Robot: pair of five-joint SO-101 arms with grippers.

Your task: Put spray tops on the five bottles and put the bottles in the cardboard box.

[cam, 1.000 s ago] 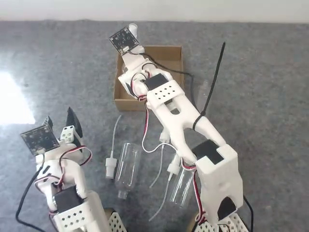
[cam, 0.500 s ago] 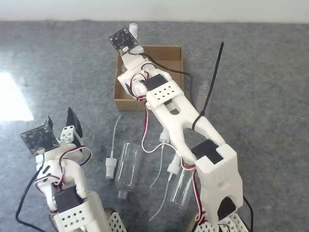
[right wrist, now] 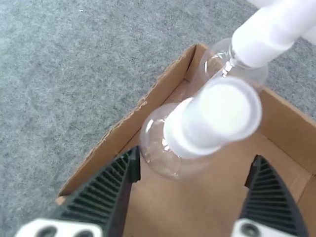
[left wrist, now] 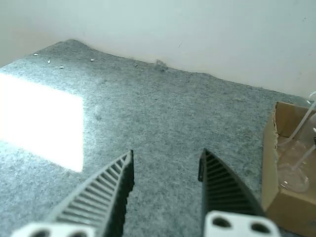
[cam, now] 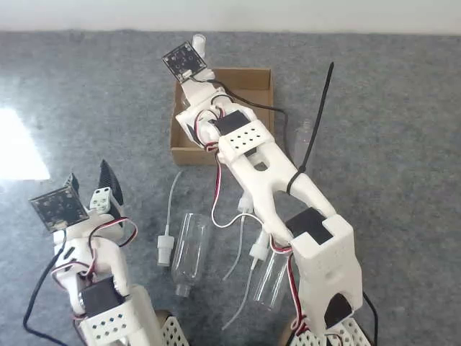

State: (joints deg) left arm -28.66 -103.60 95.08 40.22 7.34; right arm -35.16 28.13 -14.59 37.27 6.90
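I note right end effector (right wrist: 193, 158) released; upright clear spray-topped plastic bottle (right wrist: 197, 128) stands straight beneath it, inside brown cardboard box (right wrist: 170, 89).

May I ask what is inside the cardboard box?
A capped bottle and a second bottle stand in the cardboard box; the right arm hides much of its floor from above.

Grey table (cam: 389, 108): cardboard box (cam: 184, 153), bottles (cam: 190, 249) (on their sides), spray tops (cam: 165, 249).
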